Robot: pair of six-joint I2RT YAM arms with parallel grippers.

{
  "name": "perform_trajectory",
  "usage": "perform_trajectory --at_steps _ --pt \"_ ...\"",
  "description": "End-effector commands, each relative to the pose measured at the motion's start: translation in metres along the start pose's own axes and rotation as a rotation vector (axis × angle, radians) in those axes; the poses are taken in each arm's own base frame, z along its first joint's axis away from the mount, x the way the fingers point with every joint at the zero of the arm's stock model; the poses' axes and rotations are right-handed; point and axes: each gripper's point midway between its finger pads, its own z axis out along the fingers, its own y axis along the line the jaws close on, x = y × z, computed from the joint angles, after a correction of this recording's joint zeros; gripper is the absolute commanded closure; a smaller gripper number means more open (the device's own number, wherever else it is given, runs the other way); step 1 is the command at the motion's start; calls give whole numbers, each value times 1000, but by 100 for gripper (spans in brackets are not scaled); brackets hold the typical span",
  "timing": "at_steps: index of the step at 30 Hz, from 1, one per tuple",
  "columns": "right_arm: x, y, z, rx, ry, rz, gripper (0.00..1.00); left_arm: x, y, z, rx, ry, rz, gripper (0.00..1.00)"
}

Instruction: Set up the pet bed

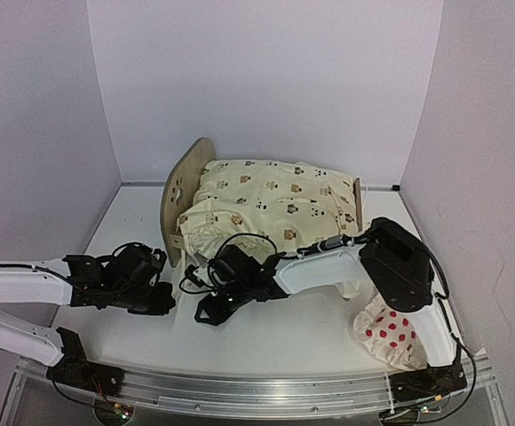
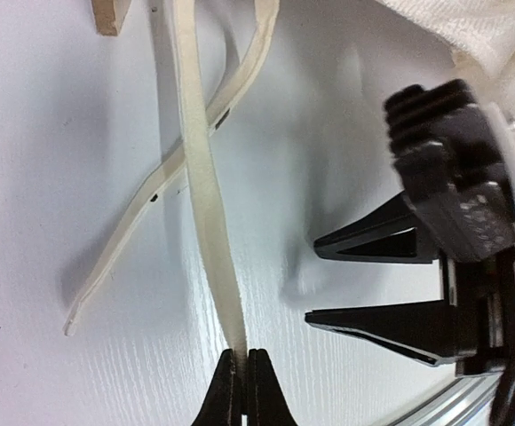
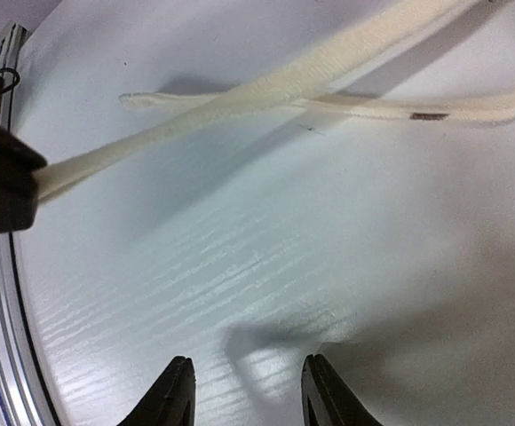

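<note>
Looks like the tie-up stage: fastening cushion [image 1: 275, 209] to pet bed [image 1: 185, 191] by its cream ties. Pet bed at far-centre of table [image 1: 284, 342], rounded end board upright on L side, cushion heaped over the rest, base hidden. Red-dotted pillow [image 1: 389, 333] by R arm's base, well apart from bed.

L gripper [image 2: 243, 377]: jaws pressed together, pinching end of held tie [image 2: 206, 177], drawn straight toward bed's corner. R gripper [image 3: 244, 382]: jaws spread, nothing betw. them, hovering just above table near L gripper, both ties ahead of its fingers and apart from them. Loose tie [image 2: 129, 240] flat on table, crossing beneath held tie by the look of it.

Prob. next: R to take loose tie.
- Hold L tension steady, no extra pull. Frame looks light and could slide.
- Bring R fwd w/ jaws straddling loose tie near its free end, clear of the crossing, so as not to nip both.
- Go in low and close flat. Thin webbing, easy to miss or to scrape tips on tabletop.
- Once gripped, wrap round held tie w/ some slack, no yanking.

L arm [image 1: 18, 284]: low, reaching in from L edge, wrist tipped well down, fingers toward centre. R arm [image 1: 328, 262]: stretched across bed's front from R side, forearm passing cushion's near edge, wrist tipped down, fingers aimed at table before bed's L corner.
</note>
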Motion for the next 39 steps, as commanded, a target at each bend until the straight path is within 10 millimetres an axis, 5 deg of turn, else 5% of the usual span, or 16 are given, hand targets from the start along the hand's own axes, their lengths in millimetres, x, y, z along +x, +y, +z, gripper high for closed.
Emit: perform_trajectory --at_steps 1,24,33,39 --pt "-6 5 -35 46 -30 -49 56 -8 -20 6 57 -6 8 100" --pt "32 -8 -69 120 -1 -23 57 35 -20 62 97 152 5 95" --pt "39 -9 -75 133 1 -35 57 28 -14 46 38 146 20 47" --pt "34 -8 -76 132 -8 -54 56 8 7 23 -104 70 -24 6"
